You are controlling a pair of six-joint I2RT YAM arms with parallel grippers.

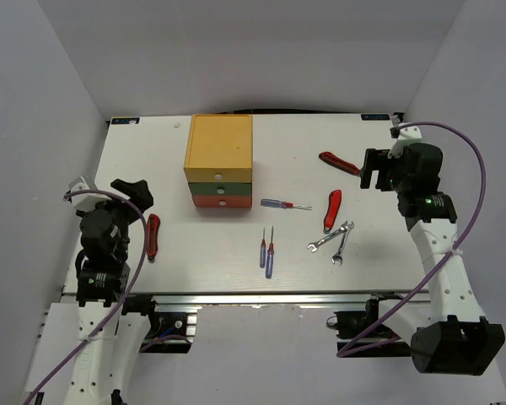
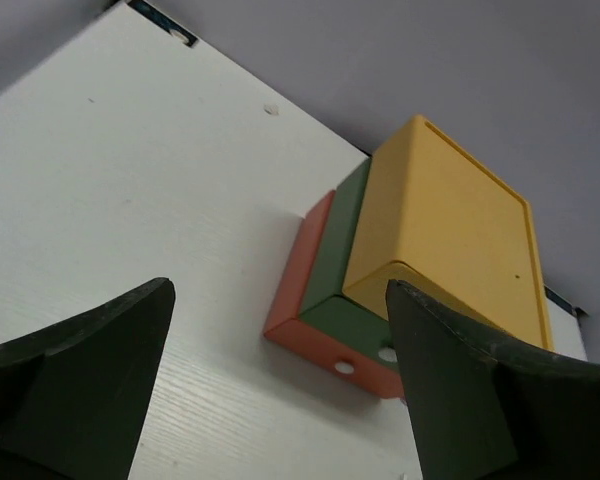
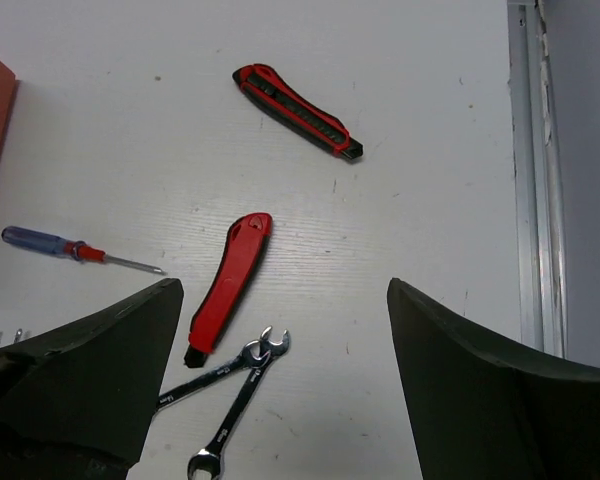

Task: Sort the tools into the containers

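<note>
The drawer chest (image 1: 218, 152) stands at the table's back middle: yellow top (image 1: 219, 139), green middle (image 1: 222, 175), red-orange bottom (image 1: 222, 201), all shut. One screwdriver (image 1: 282, 203) lies right of it, and two more (image 1: 266, 251) lie in front. Two silver wrenches (image 1: 333, 240) cross at the right. Red pocket tools lie at the back right (image 1: 339, 163), above the wrenches (image 1: 331, 209) and at the left (image 1: 153, 235). My left gripper (image 1: 131, 192) is open and empty, facing the chest (image 2: 430, 230). My right gripper (image 1: 371, 169) is open and empty above the wrenches (image 3: 230, 385) and a red tool (image 3: 230, 278).
The table's right aluminium rail (image 3: 530, 180) runs beside my right gripper. The white table (image 1: 152, 152) ends at grey walls at the back and sides. The second red tool (image 3: 298, 97) and one screwdriver (image 3: 65, 246) show in the right wrist view.
</note>
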